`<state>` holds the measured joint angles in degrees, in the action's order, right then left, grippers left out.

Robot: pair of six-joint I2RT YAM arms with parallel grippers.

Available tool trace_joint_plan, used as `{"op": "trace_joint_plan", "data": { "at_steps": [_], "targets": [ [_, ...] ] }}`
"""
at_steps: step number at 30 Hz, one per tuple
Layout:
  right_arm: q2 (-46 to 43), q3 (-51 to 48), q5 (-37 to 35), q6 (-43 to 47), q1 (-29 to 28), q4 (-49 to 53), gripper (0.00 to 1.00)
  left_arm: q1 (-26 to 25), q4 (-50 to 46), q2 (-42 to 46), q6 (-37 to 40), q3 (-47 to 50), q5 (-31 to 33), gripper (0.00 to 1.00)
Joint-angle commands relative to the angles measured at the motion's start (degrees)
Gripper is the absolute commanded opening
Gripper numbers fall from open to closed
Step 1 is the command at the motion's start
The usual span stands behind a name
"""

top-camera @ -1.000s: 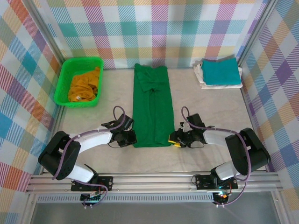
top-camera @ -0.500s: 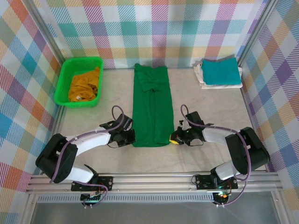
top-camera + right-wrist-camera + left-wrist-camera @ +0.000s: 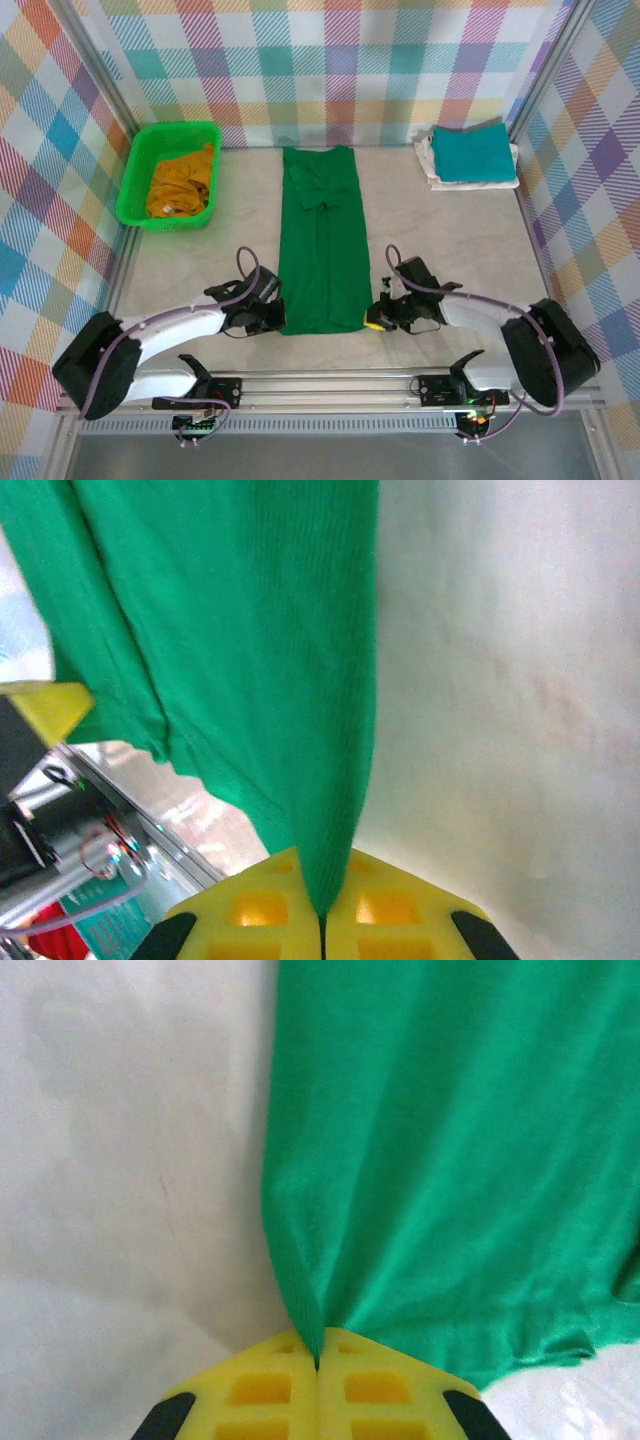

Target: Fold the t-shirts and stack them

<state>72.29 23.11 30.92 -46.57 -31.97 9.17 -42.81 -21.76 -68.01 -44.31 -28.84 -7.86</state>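
A dark green t-shirt (image 3: 322, 240) lies as a long narrow strip down the middle of the table, sleeves folded in. My left gripper (image 3: 275, 319) is shut on its near left corner, and the cloth (image 3: 450, 1160) rises from between the yellow jaws. My right gripper (image 3: 372, 318) is shut on the near right corner, the green fabric (image 3: 250, 660) pinched between its jaws. A mustard yellow t-shirt (image 3: 182, 182) sits crumpled in the green basket (image 3: 135, 165). A folded teal t-shirt (image 3: 472, 152) rests on a folded white t-shirt (image 3: 432, 172) at the back right.
The basket stands at the back left against the checked wall. A metal rail (image 3: 330, 385) runs along the near edge just behind both grippers. Bare tabletop (image 3: 450, 240) lies on either side of the green strip.
Both grippers closed on the shirt's near corners and pulled toward the near edge. The whole green shirt slid nearer with them.
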Motion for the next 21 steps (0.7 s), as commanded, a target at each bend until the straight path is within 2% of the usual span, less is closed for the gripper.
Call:
{"op": "trace_joint_plan", "data": {
  "at_steps": [1,4,7,9,12,17,21],
  "targets": [
    [-7.7,-1.6,-2.6,-2.2,-1.3,7.3,0.0,-2.3,-6.7,7.5,-4.2,0.7,0.6,0.0],
    [-13.1,0.3,-5.2,-2.5,-1.3,11.0,0.0,-2.4,-7.4,11.1,-5.0,-1.5,2.0,0.0],
    [-12.4,6.5,-7.5,-0.3,-1.3,14.2,0.0,-2.3,-9.4,8.6,-2.4,-7.0,4.3,0.0],
    [-9.7,11.4,-9.3,1.7,-1.1,16.3,0.0,-1.5,-11.6,5.4,-0.8,-11.3,5.7,0.0],
    [-4.2,17.2,-9.4,3.8,1.2,15.7,0.0,2.5,-12.2,1.2,1.1,-16.2,5.5,0.0],
    [7.1,30.2,-8.7,10.1,5.4,16.4,0.0,9.3,-10.3,-7.5,6.2,-23.4,5.1,0.0],
    [14.8,38.3,-8.6,11.6,7.9,14.9,0.0,12.9,-9.0,-15.1,10.9,-31.3,5.8,0.0]
  ]
}}
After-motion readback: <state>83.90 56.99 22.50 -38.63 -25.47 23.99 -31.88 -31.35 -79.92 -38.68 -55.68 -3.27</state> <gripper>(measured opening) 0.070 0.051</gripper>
